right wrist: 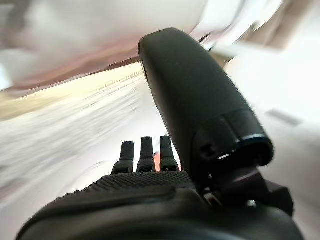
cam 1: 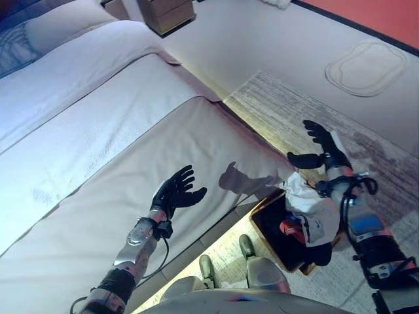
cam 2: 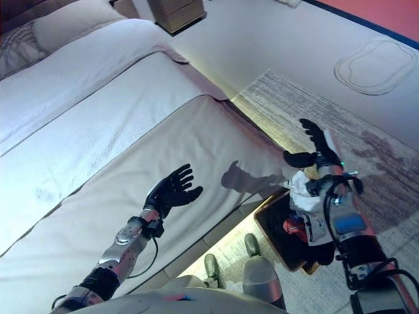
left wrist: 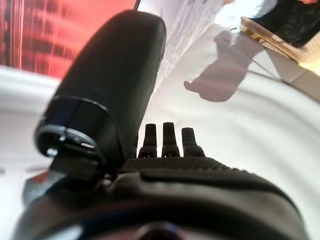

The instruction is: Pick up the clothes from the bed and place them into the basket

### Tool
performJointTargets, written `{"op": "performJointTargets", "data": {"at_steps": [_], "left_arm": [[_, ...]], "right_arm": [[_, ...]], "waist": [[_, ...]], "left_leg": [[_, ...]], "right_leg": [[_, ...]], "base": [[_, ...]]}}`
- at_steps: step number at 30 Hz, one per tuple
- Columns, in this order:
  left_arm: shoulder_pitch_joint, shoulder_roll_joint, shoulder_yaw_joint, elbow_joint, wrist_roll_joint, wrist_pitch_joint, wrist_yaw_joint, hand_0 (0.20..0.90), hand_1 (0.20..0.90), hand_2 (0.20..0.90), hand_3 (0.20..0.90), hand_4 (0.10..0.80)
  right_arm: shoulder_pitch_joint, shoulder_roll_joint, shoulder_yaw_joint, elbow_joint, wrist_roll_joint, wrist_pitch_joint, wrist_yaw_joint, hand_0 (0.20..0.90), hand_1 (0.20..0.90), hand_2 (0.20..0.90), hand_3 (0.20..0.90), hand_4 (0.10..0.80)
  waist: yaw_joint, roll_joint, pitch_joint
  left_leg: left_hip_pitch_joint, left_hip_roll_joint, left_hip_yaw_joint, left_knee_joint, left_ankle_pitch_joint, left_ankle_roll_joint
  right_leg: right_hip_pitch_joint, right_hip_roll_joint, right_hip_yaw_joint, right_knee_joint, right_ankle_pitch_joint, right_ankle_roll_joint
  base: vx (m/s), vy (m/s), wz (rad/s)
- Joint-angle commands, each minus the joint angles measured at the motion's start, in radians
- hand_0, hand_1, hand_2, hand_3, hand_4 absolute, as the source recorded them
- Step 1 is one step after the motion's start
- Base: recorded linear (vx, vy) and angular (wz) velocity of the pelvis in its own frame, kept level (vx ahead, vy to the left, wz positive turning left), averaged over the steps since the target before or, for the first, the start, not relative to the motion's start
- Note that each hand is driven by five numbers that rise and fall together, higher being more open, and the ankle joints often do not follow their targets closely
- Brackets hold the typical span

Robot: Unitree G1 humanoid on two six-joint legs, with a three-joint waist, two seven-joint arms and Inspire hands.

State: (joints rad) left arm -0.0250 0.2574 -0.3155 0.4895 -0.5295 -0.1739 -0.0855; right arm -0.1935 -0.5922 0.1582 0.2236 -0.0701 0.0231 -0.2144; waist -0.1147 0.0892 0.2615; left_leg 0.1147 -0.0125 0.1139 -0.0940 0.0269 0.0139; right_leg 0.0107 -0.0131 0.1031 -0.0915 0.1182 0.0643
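White clothes (cam 1: 313, 208) with a red piece (cam 1: 289, 227) lie piled in a dark basket (cam 1: 268, 234) on the floor at the bed's foot. My right hand (cam 1: 322, 150) hovers above the basket with straight fingers and holds nothing; its fingers (right wrist: 145, 152) show straight in the right wrist view. Over the beige bed cover (cam 1: 131, 170), my left hand (cam 1: 175, 191) floats open with spread fingers, empty. No clothes show on the bed.
White pillows (cam 1: 59, 29) and a white sheet lie at the bed's head. A wooden nightstand (cam 1: 169, 14) stands beyond it. A grey patterned rug (cam 1: 294, 111) lies under the basket, with a pale oval mat (cam 1: 365, 65) further off.
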Motion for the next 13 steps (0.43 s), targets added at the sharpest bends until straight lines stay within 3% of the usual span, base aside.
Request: {"op": "performJointTargets", "data": {"at_steps": [1,8,13], "left_arm": [[-0.021,0.032,0.010,-0.002,-0.008,-0.111,0.041,0.900,0.900,0.900,0.900,0.800],[0.012,0.022,0.016,-0.037,-0.012,-0.090,0.098,0.900,0.900,0.900,0.900,0.800],[0.028,0.039,0.037,-0.033,-0.025,-0.066,0.066,0.900,0.900,0.900,0.900,0.800]], "right_arm": [[-0.009,0.057,0.038,-0.072,-0.104,-0.130,-0.085,0.900,0.900,0.900,0.900,0.800],[0.068,0.116,0.139,-0.040,-0.161,-0.185,-0.079,0.900,0.900,0.900,0.900,0.800],[0.080,0.118,0.171,-0.038,-0.137,-0.169,-0.066,0.900,0.900,0.900,0.900,0.800]], "waist": [[0.040,-0.089,-0.125],[0.094,-0.107,-0.132],[0.133,-0.117,-0.130]], "left_leg": [[0.010,-0.009,-0.080,0.020,-0.116,0.012],[0.005,-0.006,-0.136,0.019,-0.100,0.011],[-0.001,-0.013,-0.176,0.021,-0.090,0.013]], "right_leg": [[0.014,-0.017,0.010,0.044,-0.075,0.023],[0.044,-0.034,-0.066,0.050,-0.099,0.017],[0.065,-0.048,-0.126,0.052,-0.110,0.016]], "base": [[0.050,-0.012,0.42],[0.055,-0.006,0.38],[0.051,-0.013,0.30]]}}
